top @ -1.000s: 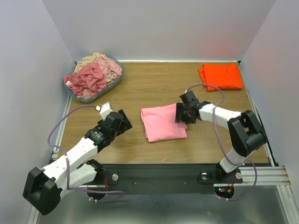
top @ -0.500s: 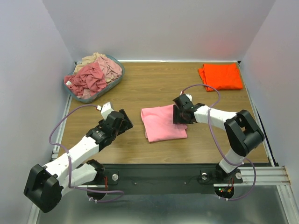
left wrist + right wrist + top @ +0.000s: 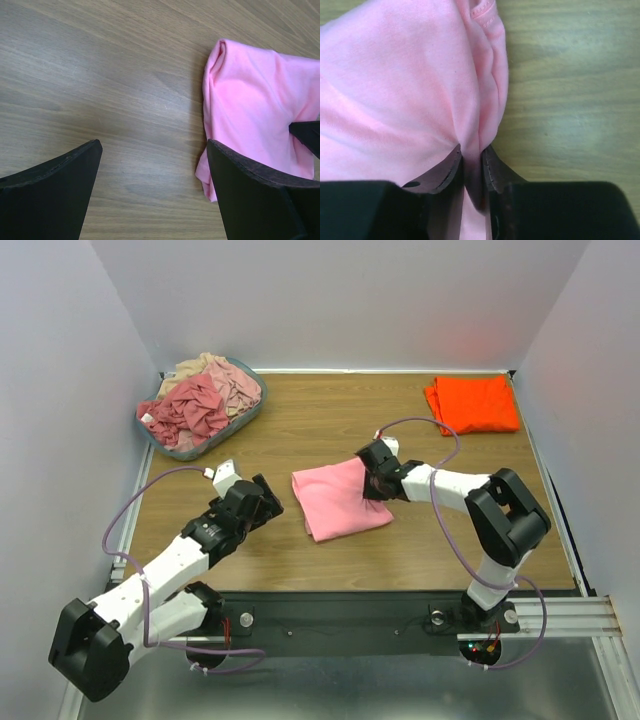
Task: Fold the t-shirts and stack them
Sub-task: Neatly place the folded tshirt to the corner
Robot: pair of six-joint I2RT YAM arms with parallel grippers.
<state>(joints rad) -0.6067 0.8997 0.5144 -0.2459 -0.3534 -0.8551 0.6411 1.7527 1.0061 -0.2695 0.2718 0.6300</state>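
Right tool (image 3: 371, 479) is clamped on the pink shirt (image 3: 335, 502) at its right edge; the orange shirt (image 3: 474, 403) is laid well apart, far right.

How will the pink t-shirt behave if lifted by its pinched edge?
Likely floppy: the pink t-shirt bunches into creases where the right tool pinches it. Its folds would probably sag open. Probably light too, being thin fabric.

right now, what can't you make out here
Top view: how many crumpled t-shirts fill the grey-blue oval basket; the upper ones hide the lower ones.
Left wrist view: the light pink cotton t-shirt, its right part cut by the frame edge and a finger of the left gripper.
Top view: the right gripper fingertips, hidden under its own body.
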